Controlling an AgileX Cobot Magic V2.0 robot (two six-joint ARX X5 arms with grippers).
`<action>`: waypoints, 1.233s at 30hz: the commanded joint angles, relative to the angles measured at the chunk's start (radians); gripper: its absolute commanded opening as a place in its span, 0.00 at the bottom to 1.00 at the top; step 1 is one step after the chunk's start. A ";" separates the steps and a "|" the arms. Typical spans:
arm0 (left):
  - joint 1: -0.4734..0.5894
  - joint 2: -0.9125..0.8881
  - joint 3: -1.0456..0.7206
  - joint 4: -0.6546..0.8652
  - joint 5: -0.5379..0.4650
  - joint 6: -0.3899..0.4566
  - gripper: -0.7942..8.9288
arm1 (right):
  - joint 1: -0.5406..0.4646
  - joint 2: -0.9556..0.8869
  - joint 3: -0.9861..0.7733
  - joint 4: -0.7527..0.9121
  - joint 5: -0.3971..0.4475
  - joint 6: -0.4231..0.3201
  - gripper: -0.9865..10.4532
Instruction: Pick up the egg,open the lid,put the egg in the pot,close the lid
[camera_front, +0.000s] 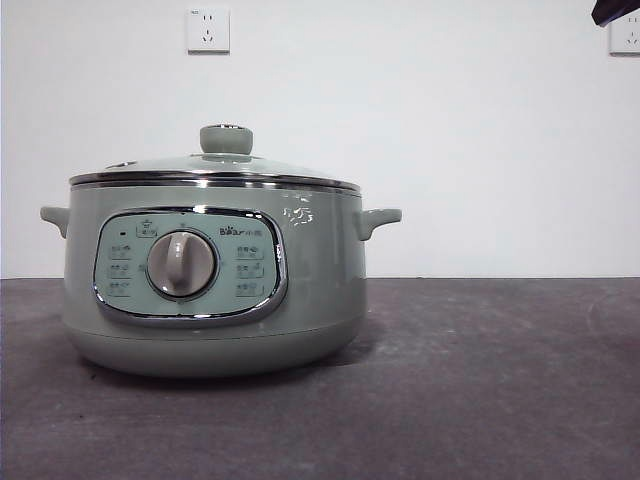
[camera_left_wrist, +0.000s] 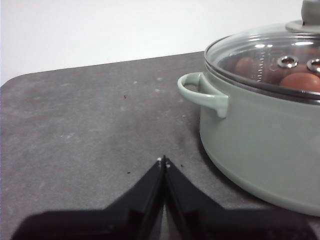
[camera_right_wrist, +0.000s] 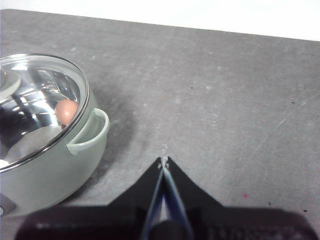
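The pale green pot (camera_front: 215, 275) stands on the dark table with the glass lid (camera_front: 215, 168) closed on it. The pot also shows in the left wrist view (camera_left_wrist: 260, 145) and the right wrist view (camera_right_wrist: 45, 165). Through the lid (camera_left_wrist: 265, 52) I see the reddish-brown egg (camera_left_wrist: 301, 81) inside the pot, with a second brown shape beside it. The egg also shows through the lid (camera_right_wrist: 40, 95) in the right wrist view (camera_right_wrist: 66, 111). My left gripper (camera_left_wrist: 163, 160) is shut and empty, beside the pot's handle. My right gripper (camera_right_wrist: 164, 161) is shut and empty, on the other side.
The grey table (camera_front: 480, 380) stretches in front of a white wall with two sockets (camera_front: 208, 30). A black arm tip (camera_front: 615, 10) shows at the top right corner of the front view.
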 joint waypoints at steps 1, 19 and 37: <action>0.003 -0.023 -0.028 -0.014 0.006 0.000 0.08 | 0.001 -0.001 -0.006 0.007 0.002 0.013 0.09; 0.003 -0.022 -0.028 -0.024 0.005 -0.006 0.08 | 0.001 -0.001 -0.006 0.007 0.002 0.013 0.09; 0.003 -0.022 -0.028 -0.024 0.005 -0.006 0.08 | -0.120 -0.111 -0.025 0.014 -0.080 -0.076 0.09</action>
